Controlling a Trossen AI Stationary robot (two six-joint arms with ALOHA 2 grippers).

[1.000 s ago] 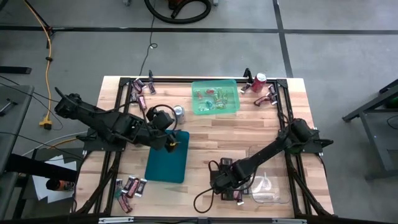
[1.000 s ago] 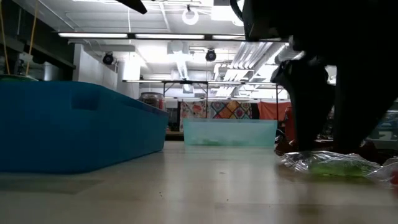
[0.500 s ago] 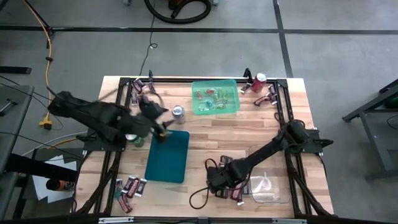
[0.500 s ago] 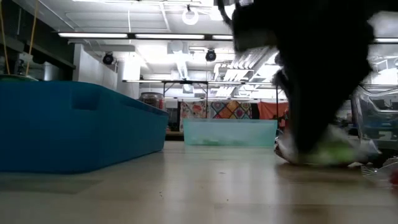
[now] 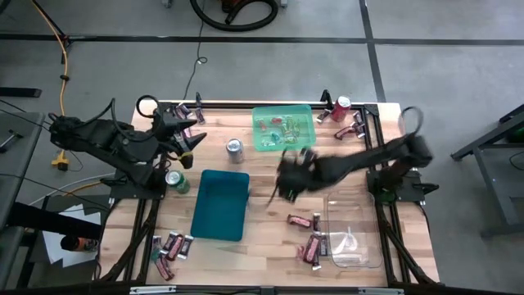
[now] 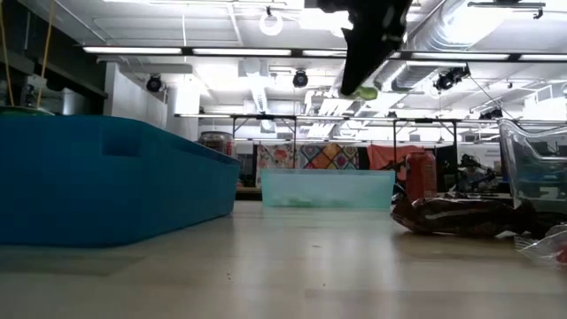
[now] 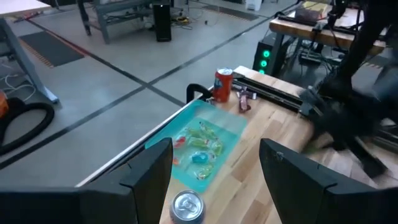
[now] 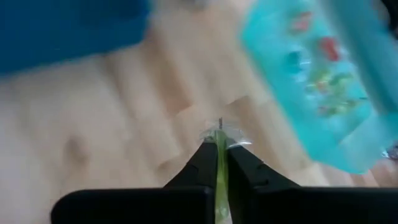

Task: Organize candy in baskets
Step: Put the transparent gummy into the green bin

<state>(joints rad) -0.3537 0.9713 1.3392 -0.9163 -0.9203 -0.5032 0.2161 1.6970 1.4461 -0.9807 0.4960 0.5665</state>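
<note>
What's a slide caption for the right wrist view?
Right pincer shut on a green wrapped candy, above the wood table near the light green basket.

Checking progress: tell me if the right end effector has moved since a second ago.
Yes. The right end effector left the table's near edge by the clear bin, moving toward the green bin.

Shallow rectangular plastic bin [image 5: 220,205], 7 o'clock: dark teal.
Translucent bin [image 5: 283,128], 12 o'clock: light green.
Wrapped sweet [image 8: 221,163] in dark gripper fingers [image 8: 200,167]: green.
Soda can [image 5: 341,107], 1 o'clock: red.
</note>
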